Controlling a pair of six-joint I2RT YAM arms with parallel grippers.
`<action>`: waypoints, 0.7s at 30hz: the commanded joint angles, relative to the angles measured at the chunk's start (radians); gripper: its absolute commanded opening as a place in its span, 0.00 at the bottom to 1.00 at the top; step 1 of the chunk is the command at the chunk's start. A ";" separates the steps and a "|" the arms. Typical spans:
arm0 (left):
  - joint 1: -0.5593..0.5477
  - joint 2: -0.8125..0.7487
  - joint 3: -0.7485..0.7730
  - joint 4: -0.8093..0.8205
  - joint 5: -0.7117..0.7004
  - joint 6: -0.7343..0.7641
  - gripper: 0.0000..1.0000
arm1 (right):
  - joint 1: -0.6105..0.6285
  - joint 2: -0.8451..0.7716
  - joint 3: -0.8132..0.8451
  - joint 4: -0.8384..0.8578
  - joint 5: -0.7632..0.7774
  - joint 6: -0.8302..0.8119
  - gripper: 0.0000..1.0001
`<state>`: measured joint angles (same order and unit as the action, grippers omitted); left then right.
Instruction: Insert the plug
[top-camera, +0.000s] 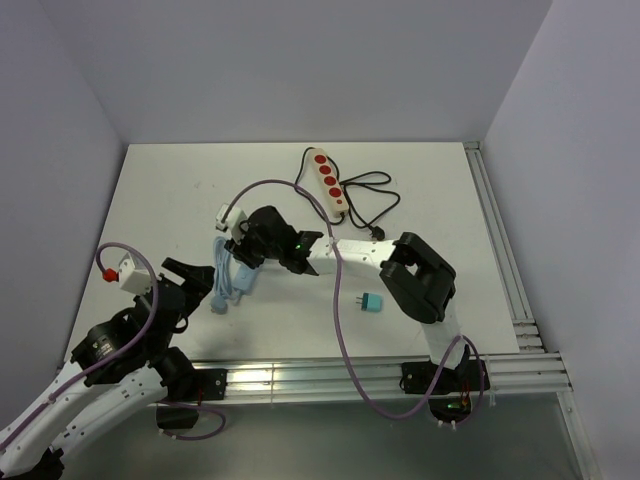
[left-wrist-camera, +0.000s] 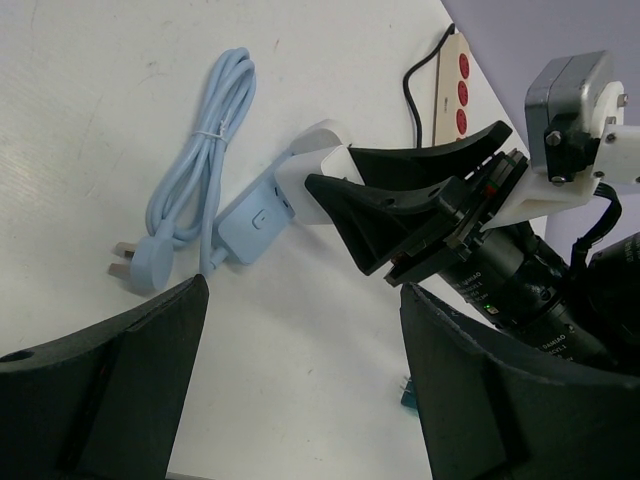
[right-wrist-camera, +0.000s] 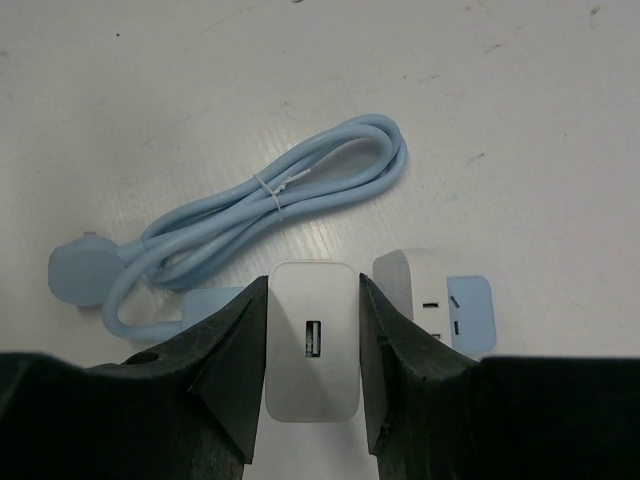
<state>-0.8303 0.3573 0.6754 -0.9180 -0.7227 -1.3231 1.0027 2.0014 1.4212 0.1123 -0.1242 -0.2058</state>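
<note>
L gripper hangs nearest the table edge, jaws wide, nothing in them. R gripper is clenched on the white charger, the task's plug, just beside the blue socket block w/ its coiled cable. To do it well, I think: hold charger straight, line it w/ the slots, let L steady the block, push slowly. Power strip lies far behind.

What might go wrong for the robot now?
The white charger, pinched in the right gripper, may tilt and miss the holes in the blue socket block. That block lies unheld on the table, the left gripper open nearby, so a push might slide it.
</note>
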 joint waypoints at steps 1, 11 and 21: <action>0.000 0.006 0.009 0.025 -0.007 0.010 0.83 | 0.008 0.019 0.051 0.032 0.012 -0.010 0.00; 0.002 0.009 0.013 0.036 -0.004 0.021 0.83 | 0.010 0.063 0.081 0.015 0.029 -0.035 0.00; 0.002 0.003 0.023 0.021 -0.012 0.024 0.83 | 0.007 0.048 0.041 0.000 0.035 -0.046 0.00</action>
<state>-0.8307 0.3576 0.6754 -0.9173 -0.7227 -1.3190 1.0054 2.0583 1.4658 0.1085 -0.1043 -0.2340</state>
